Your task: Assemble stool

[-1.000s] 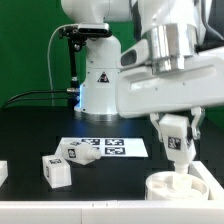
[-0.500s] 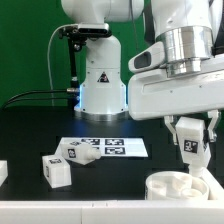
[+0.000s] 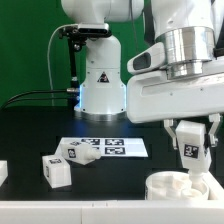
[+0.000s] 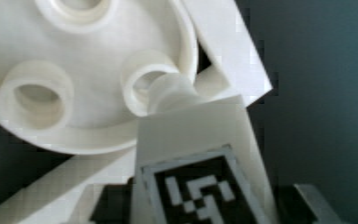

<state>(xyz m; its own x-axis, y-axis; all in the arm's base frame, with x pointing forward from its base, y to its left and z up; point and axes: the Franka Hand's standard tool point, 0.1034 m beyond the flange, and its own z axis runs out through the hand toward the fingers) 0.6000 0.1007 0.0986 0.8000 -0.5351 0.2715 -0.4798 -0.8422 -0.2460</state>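
My pincer (image 3: 189, 143) is clenched on one leg (image 3: 187, 157), poised just above the seat (image 3: 160, 187) at the exterior view's lower right. The sockets (image 4: 151, 90) I see look empty, and loose legs (image 3: 56, 171) wait close together.

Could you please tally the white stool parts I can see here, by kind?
Seat disc: 1
Leg in the gripper: 1
Loose legs: 2
White piece cut off at the exterior view's left edge, kind unclear: 1
Total: 5
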